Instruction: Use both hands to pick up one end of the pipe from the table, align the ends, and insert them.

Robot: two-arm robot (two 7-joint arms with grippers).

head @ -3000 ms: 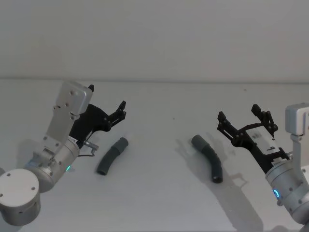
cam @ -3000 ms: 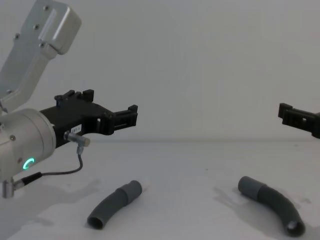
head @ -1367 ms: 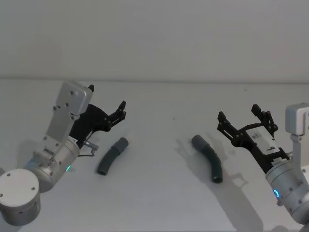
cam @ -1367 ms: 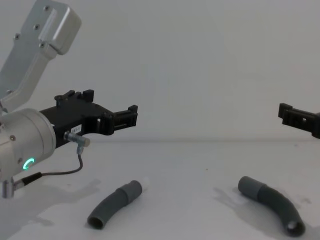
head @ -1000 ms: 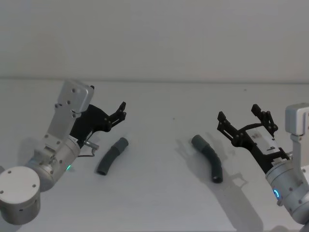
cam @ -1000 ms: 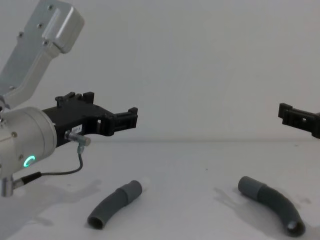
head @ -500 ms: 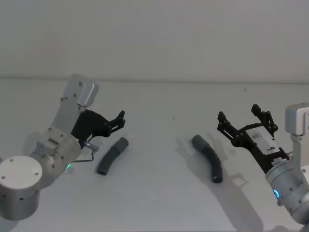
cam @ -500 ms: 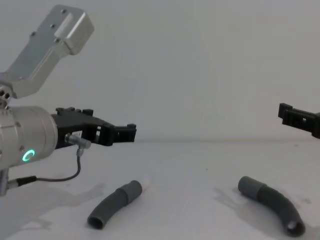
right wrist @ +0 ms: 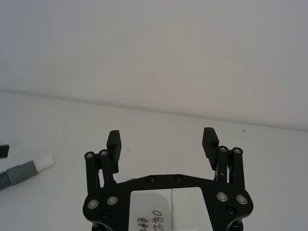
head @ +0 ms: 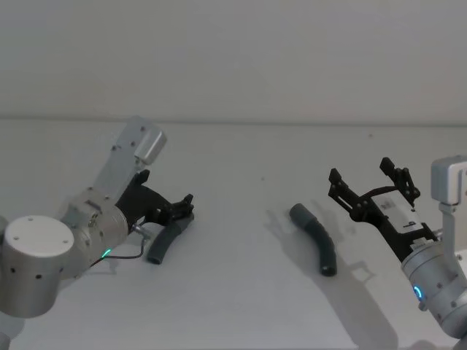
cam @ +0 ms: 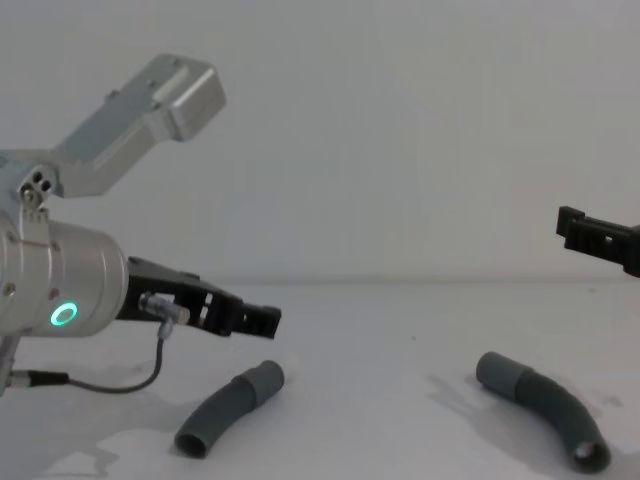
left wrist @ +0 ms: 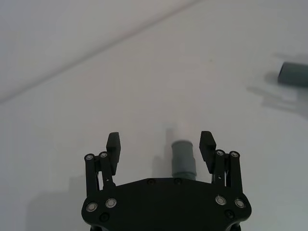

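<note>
The task was only at its beginning. The left piece [head: 164, 244] and the right piece [head: 315, 237] of the pipe lay well apart on the desk [head: 233, 306], with nothing gripped or joined. The left hand [left wrist: 161, 139], with fingers spread, was low over the left piece, whose far cuff [left wrist: 183, 159] sat between the fingers. The right hand [head: 365, 175], also spread, hung to the right of the right piece. Gripping, lifting, aligning and inserting remained. A label [right wrist: 162, 207] on the right hand carried handwriting I could not read.

The pipe [cam: 226, 409] looks matt plastic, the desk [cam: 380, 400] smooth and matt, the fingers [left wrist: 113, 146] black plastic, the wrist [cam: 75, 285] brushed metal.
</note>
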